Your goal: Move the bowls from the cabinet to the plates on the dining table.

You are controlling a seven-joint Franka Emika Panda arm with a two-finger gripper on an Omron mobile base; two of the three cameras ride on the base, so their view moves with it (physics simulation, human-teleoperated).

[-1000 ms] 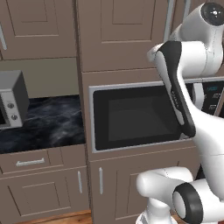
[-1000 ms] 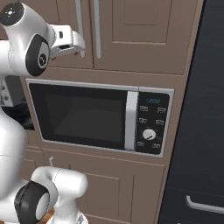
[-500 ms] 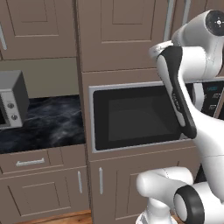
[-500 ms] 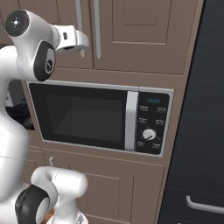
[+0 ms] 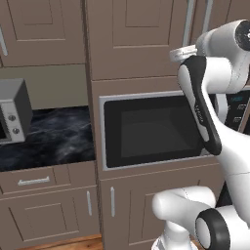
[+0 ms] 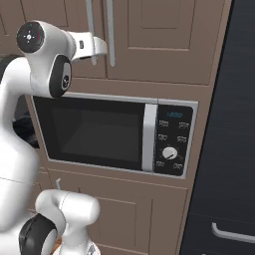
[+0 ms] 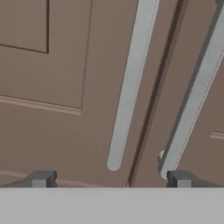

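The cabinet (image 6: 149, 40) stands above a built-in oven with both panelled doors shut. Its two long grey bar handles (image 6: 91, 30) hang side by side at the door seam. My gripper (image 6: 101, 47) is raised right in front of the lower ends of those handles. In the hand view my gripper (image 7: 111, 180) is open, its tips wide apart, and the left handle (image 7: 131, 83) runs up between them and the right handle (image 7: 194, 96) up from the right tip. Nothing is between the fingers. The bowls are hidden behind the shut doors. The plates and the dining table are out of view.
A built-in microwave oven (image 6: 99, 132) with a control panel sits under the cabinet. To the left a grey microwave (image 5: 12, 117) stands on a dark marble counter (image 5: 58, 141) over drawers. A tall black appliance (image 6: 224, 149) fills the right side.
The hand has moved a little to the right, closer to the lower ends of the cabinet handles. The jaws have stayed open.
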